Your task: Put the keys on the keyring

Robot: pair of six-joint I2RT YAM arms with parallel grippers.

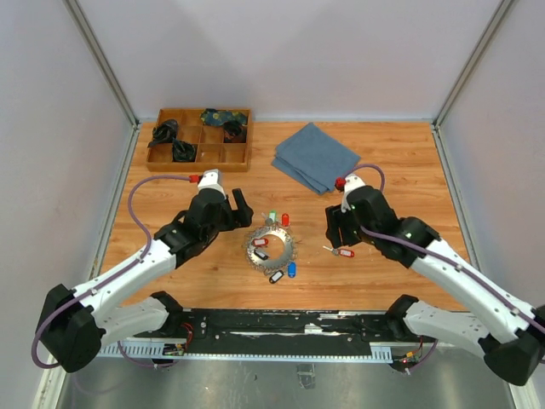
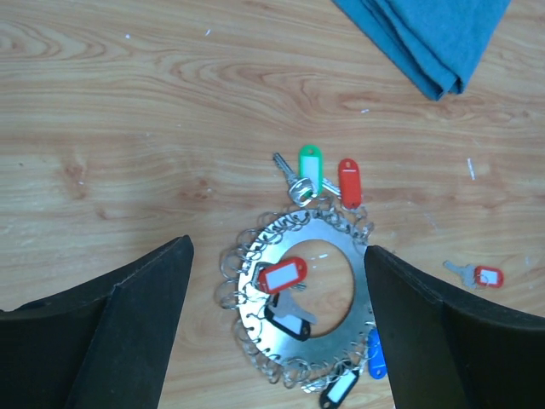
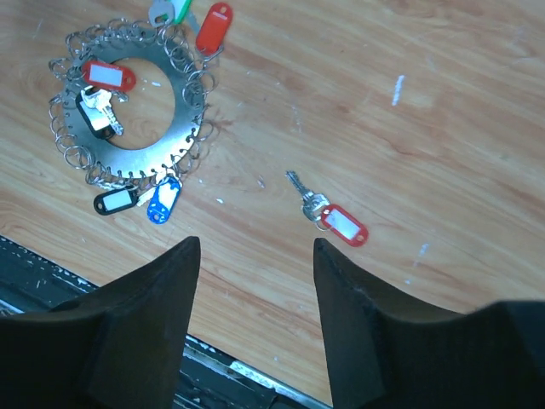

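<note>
Keys lie against the keyring; a red-tagged key lies apart, just ahead of the right gripper. That gripper and the left gripper are seen open and empty. The loose key is best pinched squarely by its tag.

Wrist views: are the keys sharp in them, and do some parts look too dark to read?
Left wrist: the keyring and its tags are sharp, while the left fingers are black masses without detail. Right wrist: the loose red-tagged key is sharp, and the right fingers are equally dark. Top external: the light is even and the shadows soft, but the keys appear very small.
</note>
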